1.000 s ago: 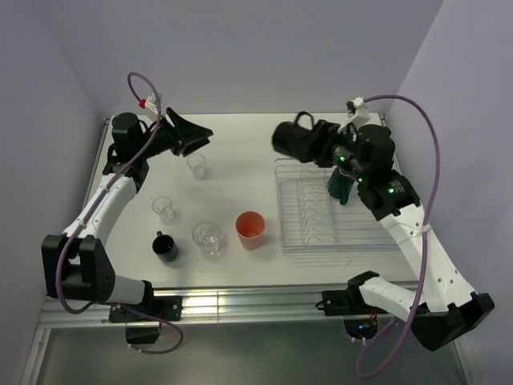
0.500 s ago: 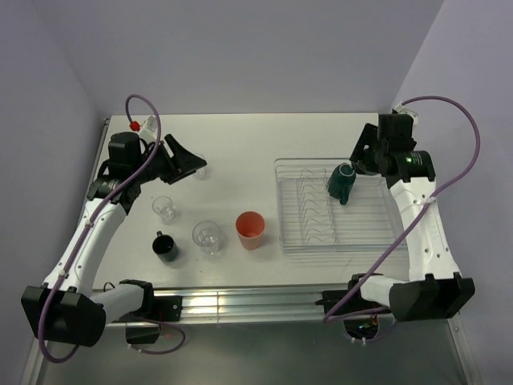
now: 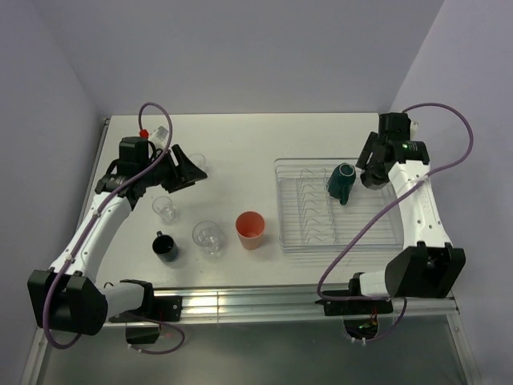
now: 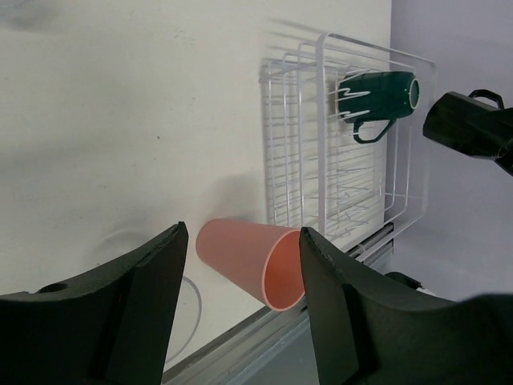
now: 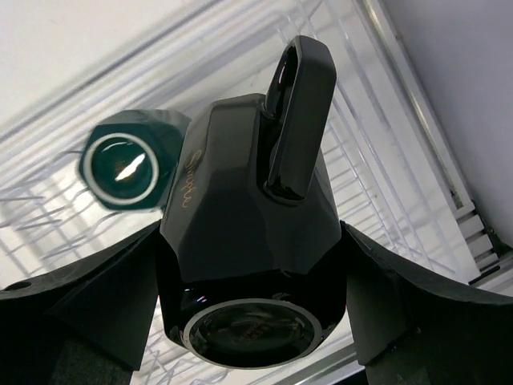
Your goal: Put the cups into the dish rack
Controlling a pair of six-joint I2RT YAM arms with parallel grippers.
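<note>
My right gripper [image 3: 371, 170] is shut on a glossy black faceted mug [image 5: 248, 200], handle up, over the far right of the clear dish rack [image 3: 377, 233]. A dark green mug [image 3: 341, 183] lies on the rack's prongs, also in the right wrist view [image 5: 124, 168]. My left gripper [image 3: 188, 168] is open and empty above the table's left half. The salmon-orange cup [image 3: 250, 230] stands left of the rack and shows between the open jaws in the left wrist view [image 4: 248, 269]. Two glass tumblers [image 3: 165, 208] [image 3: 208, 237] and a dark mug [image 3: 167, 246] stand at front left. A third tumbler is mostly hidden by my left gripper.
The rack [image 4: 337, 168] fills the right half of the table. A metal rail [image 3: 240, 301] runs along the near edge. Purple walls close in the left, back and right sides.
My right arm pulled back from over the rack's far left to its far right, still holding the black mug. My left gripper moved nearer and lower, over the far tumbler.
</note>
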